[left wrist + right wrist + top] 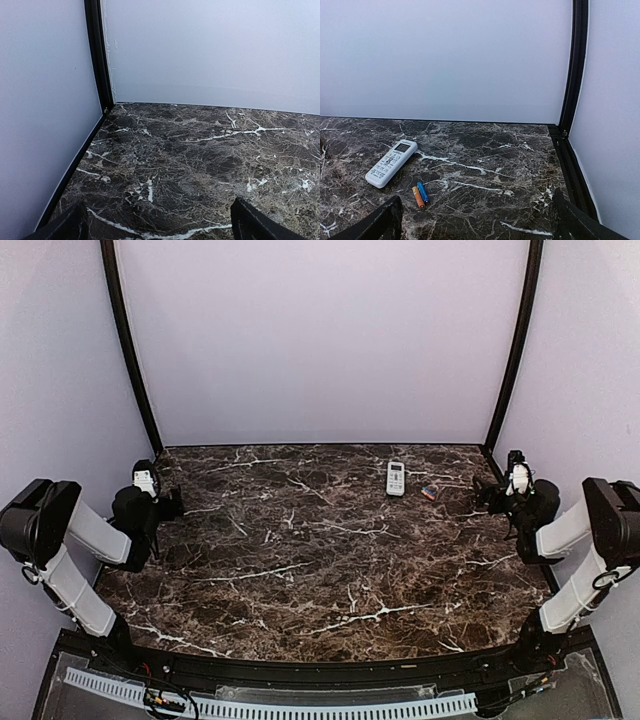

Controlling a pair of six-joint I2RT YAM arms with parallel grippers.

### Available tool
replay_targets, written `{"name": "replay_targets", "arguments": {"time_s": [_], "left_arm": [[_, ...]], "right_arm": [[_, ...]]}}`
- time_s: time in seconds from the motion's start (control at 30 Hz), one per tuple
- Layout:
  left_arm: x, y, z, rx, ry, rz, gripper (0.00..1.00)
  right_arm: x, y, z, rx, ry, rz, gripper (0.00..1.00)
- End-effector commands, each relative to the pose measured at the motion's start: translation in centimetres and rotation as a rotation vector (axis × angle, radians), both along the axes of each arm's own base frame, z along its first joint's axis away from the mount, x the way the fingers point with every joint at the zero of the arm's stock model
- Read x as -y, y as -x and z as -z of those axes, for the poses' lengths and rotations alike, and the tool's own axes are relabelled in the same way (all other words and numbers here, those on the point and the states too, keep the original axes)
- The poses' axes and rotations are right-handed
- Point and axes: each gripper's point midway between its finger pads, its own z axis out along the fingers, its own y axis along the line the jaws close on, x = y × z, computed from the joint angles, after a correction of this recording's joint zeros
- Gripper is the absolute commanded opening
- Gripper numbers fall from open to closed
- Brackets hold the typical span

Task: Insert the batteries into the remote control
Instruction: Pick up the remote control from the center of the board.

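Looking down from above: both arms are folded out to the side edges of the table point(300, 570), bases at the bottom corners of the frame.

Left gripper point(172, 503): middle left of the top view, close to the left wall. Jaws spread apart. In its wrist view the fingers point(67, 226) sit in the bottom corners with only marble between them. A black rail point(97, 55) runs up the corner just left.

Right gripper point(488, 496): middle right of the top view, pointing inward. Jaws also wide apart and gripping nothing; its wrist view shows marble between them.

Remote point(396, 478): flat, face up, upper right of centre in the top view. It is near the back edge but off the wall.

Batteries point(429, 492): just right of the remote and apart from it, between it and the right gripper. In the right wrist view they lie lower left point(420, 194), one orange and one blue, side by side and touching. The remote point(391, 163) is above and to the left of them.

A broad stretch of marble separates the batteries from the right-hand rail point(570, 165). The two grippers stand well apart across the table.
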Motion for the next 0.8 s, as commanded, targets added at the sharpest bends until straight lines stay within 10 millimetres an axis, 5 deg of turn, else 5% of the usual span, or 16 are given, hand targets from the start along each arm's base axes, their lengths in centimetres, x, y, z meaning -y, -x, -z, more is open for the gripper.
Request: {"name": "replay_targets", "arguments": {"time_s": [0.0,0.23,0.33,0.5,0.6,0.77], "left_arm": [[-0.1,-0.3,-1.6,0.044,-0.001,0.005,0.99],[-0.3,-0.3,-2.1,0.053,-0.002,0.002,0.99],[-1.4,-0.7,-5.3,-0.002,0.016,-0.069,0.99],[0.5,-2.3,-14.7,0.098,0.019,0.028,0.99],[2.4,-2.8,-16.9,0.048,0.070,0.070,0.99],[6.9,-2.2,-18.9,0.000,0.110,0.185,0.99]], "right_arm": [[-0.4,-0.3,-1.1,0.032,0.012,-0.018,0.99],[0.4,-1.1,-6.1,-0.073,-0.061,0.030,0.99],[-0.4,-1.6,-8.3,-0.140,-0.164,0.000,0.96],[-4.7,-3.2,-10.9,-0.262,-0.235,0.016,0.92],[-8.5,-4.6,-10.6,-0.343,-0.180,0.031,0.92],[-12.1,-7.3,-6.2,-0.573,-0.046,0.158,0.97]]}}
